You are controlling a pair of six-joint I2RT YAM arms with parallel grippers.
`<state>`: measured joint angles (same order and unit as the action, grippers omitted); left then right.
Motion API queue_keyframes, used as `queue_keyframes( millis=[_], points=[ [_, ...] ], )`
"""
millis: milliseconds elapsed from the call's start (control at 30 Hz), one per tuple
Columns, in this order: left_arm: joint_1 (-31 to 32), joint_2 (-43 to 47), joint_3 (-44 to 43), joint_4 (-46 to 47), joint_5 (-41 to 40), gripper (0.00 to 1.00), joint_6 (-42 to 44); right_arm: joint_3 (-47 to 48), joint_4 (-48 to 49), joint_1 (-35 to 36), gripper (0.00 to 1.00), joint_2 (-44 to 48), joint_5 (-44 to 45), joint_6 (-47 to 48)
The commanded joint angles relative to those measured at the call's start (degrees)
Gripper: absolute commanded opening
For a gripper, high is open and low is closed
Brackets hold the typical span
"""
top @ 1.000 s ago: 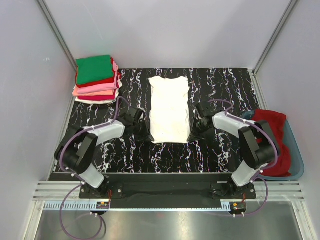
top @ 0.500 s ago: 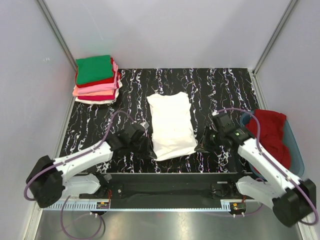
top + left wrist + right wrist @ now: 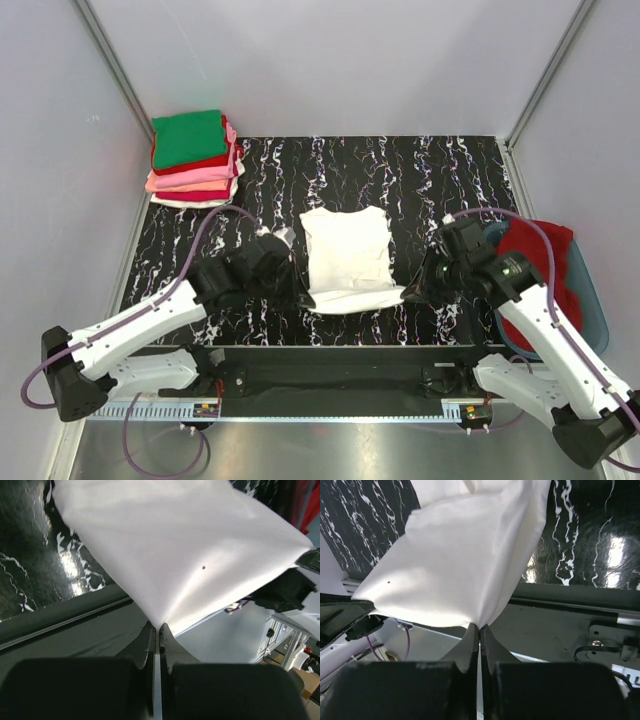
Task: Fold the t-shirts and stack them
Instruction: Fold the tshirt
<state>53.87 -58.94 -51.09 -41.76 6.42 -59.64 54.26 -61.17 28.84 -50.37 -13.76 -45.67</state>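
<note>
A: Shifted toward 6 o'clock since a second ago: the white t-shirt [image 3: 347, 255], now shortened, at the middle of the table [image 3: 450, 170].
B: How is it held?
A: Its near corners are pinched, 7 o'clock by the left gripper [image 3: 300, 296], 5 o'clock by the right gripper [image 3: 408, 291], jaws pressed together on cloth.
B: Long axis?
A: Run from 12 to 6 o'clock, near hem lifted.

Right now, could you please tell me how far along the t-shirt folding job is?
Done: a stack of folded t-shirts, green on top, sits far left. In hand: the left gripper and right gripper each pinch a near corner of the white t-shirt, lifting its near edge. Left: finishing this fold, stacking it, and the red t-shirt in the blue tub.
</note>
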Motion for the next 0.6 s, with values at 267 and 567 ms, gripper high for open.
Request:
queue_keyframes(
  millis=[267, 567],
  points=[
    [-10.0, -10.9, -18.9, -8.6, 1.0, 0.02, 12.0, 20.1, -2.3, -0.2, 0.0, -15.8, 12.8, 9.6],
    [-18.8, -19.9, -24.3, -7.8, 9.0, 0.02, 17.4, 27.2, 1.4, -6.6, 0.0, -27.4, 9.5, 16.1]
  ],
)
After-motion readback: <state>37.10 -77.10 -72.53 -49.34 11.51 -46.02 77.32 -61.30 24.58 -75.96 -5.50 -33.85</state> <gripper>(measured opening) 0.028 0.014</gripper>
